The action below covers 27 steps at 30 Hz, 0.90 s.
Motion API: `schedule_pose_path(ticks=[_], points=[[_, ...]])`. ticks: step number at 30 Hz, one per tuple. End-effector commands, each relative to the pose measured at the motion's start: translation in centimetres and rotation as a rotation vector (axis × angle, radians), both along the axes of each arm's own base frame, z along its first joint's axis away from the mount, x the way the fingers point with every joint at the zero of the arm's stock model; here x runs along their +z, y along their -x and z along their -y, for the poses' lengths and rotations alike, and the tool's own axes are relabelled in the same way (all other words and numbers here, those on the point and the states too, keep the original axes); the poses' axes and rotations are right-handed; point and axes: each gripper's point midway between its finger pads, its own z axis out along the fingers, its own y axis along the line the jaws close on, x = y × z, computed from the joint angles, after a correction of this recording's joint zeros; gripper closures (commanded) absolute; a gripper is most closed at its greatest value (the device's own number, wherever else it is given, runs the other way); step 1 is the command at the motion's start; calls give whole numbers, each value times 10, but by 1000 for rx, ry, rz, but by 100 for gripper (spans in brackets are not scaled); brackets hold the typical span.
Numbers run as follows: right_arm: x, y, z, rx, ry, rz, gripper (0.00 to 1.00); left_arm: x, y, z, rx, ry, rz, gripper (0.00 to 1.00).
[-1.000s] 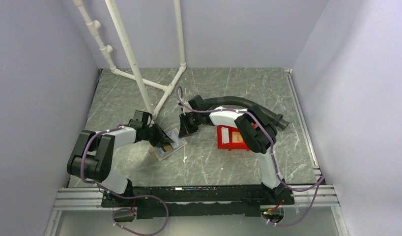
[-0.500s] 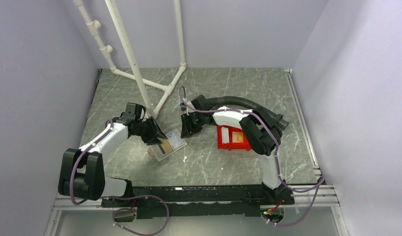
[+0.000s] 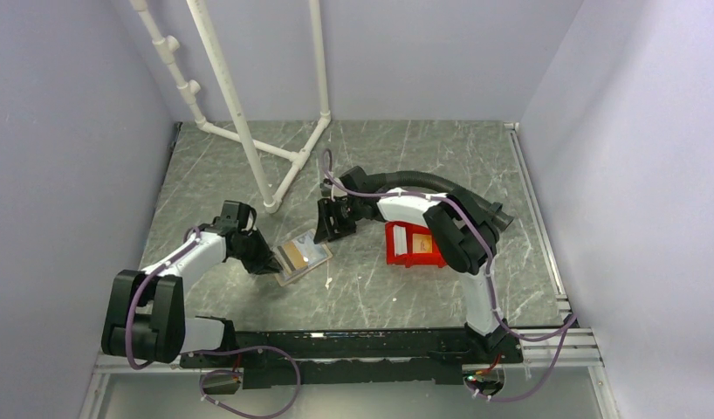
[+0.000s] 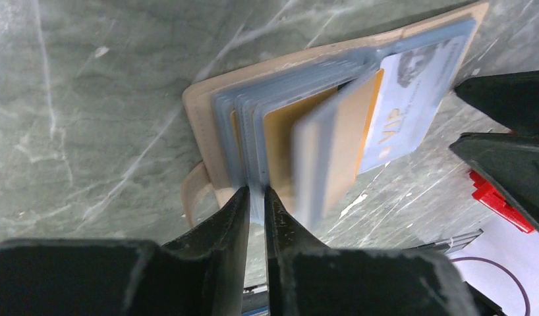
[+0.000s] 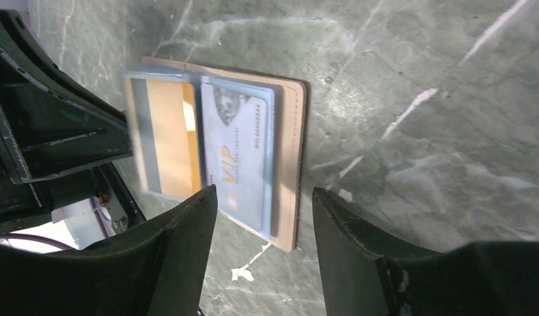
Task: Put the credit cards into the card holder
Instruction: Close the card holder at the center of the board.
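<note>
The small tan-beige folding card holder (image 3: 303, 256) lies spread open on the grey marbled table (image 3: 406, 157), its clear plastic sleeves fanned up from the spine. The left gripper (image 4: 255, 199) is at the holder's left edge, its fingers drawn almost together and pinching the rim of one clear sleeve. Inside the holder, a tan-orange credit card (image 5: 169, 141) sits in a sleeve on the side nearer that gripper, and a white credit card printed VIP (image 5: 237, 148) fills the sleeve beside it. The right gripper (image 5: 263, 257) hangs just beside the holder's opposite edge, fingers spread wide with nothing between them. A red plastic bin (image 3: 393, 249) stands beyond that gripper from the holder, with pale cards (image 3: 421, 245) inside.
</note>
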Motion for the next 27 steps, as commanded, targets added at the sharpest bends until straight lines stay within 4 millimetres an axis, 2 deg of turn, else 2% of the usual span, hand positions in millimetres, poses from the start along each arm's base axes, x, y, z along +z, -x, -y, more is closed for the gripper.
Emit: schedule_pose_path(ticks=[1,5,12,19,22,24,27], points=[[-8,12,-16,9,-25,-53,42,-14,-8,-3,16,-16,27,83],[0,22,-25,20,-86,-88,42,-17,-7,0,9,-3,20,85],[58,39,-38,58,-257,-87,43,-16,-5,0,1,1,38,85],[96,80,-74,194,-389,-89,42,-1,-3,-5,26,-21,59,81],[94,86,-79,230,-399,-102,41,11,1,-12,96,-39,30,80],[89,81,-75,221,-375,-82,38,21,5,-19,138,-52,15,80],[88,78,-75,226,-385,-54,32,38,14,-33,206,-109,17,69]])
